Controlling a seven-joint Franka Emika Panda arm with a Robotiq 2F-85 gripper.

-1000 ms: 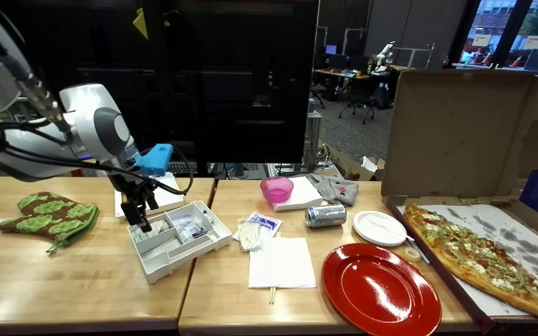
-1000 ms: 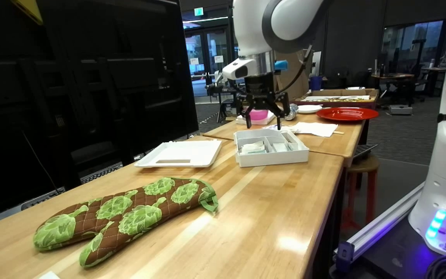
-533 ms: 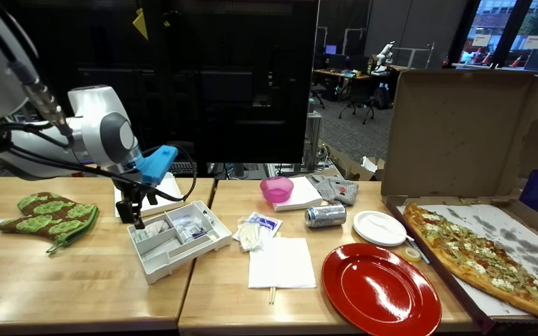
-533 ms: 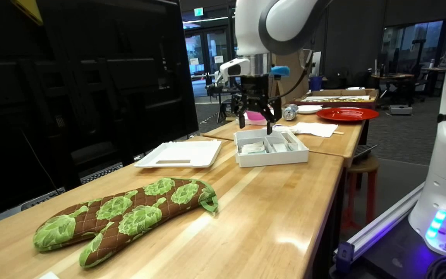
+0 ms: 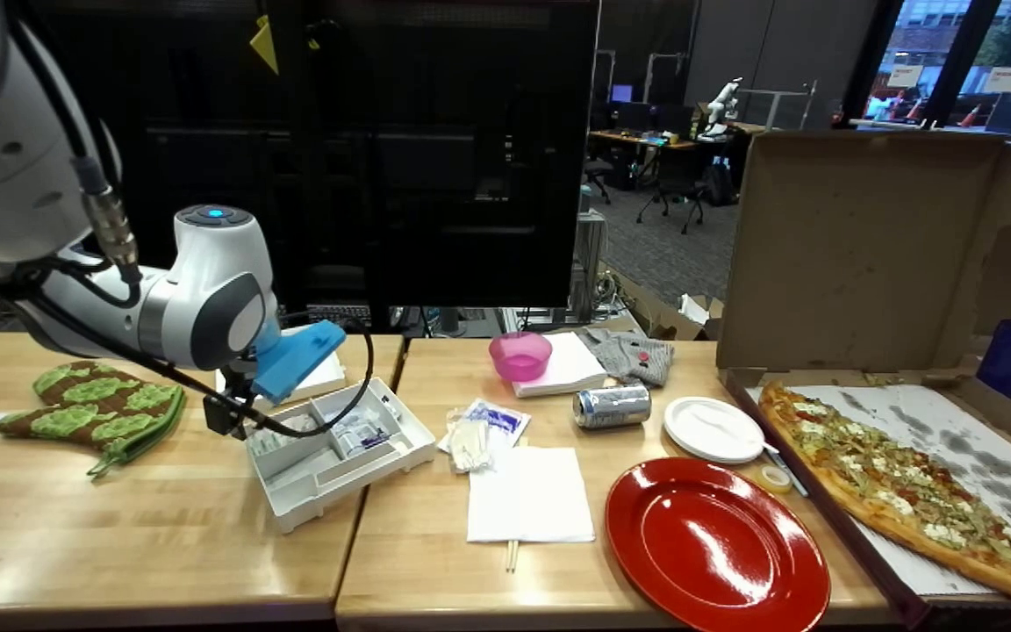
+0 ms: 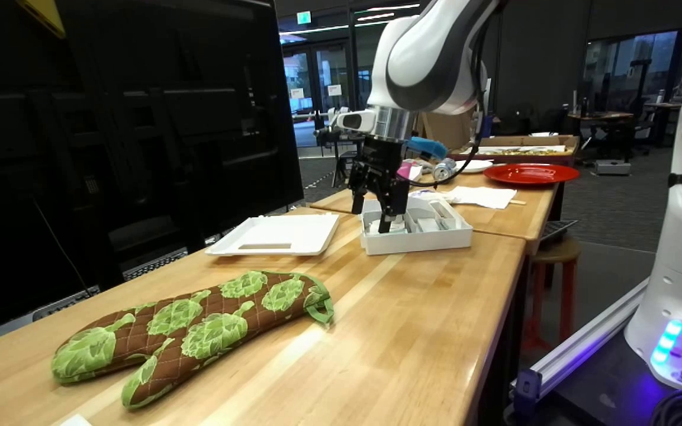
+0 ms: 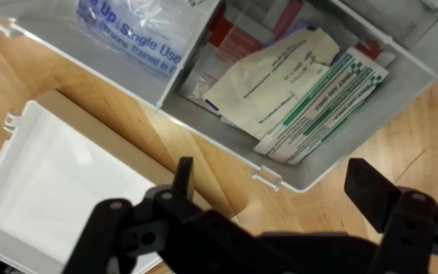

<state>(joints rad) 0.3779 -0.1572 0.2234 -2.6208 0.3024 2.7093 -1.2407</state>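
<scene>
My gripper (image 7: 270,167) is open and empty. In the wrist view its fingers stand on either side of a corner of the white first-aid box (image 7: 207,139). In both exterior views the gripper (image 5: 226,417) (image 6: 372,214) is low and tilted at the box's end (image 5: 299,518) (image 6: 421,241). I cannot tell whether it touches the box. The nearest compartment holds a cream packet (image 7: 272,83) and green-and-white bandage packets (image 7: 321,108). A clear bag with blue print (image 7: 131,38) lies in the compartment beside it. The white lid (image 6: 276,236) lies beside the box and shows in the wrist view (image 7: 70,160).
A brown-green oven mitt (image 6: 216,325) lies on the table. Further along are a pink bowl (image 5: 520,358), a can (image 5: 613,406), white napkins (image 5: 530,496), a red plate (image 5: 716,544) and an open pizza box (image 5: 874,263). A dark screen (image 5: 470,158) stands behind.
My gripper has come down from above the box to its packet-filled end and has tilted. It stays open. The box, lid and other things have not moved.
</scene>
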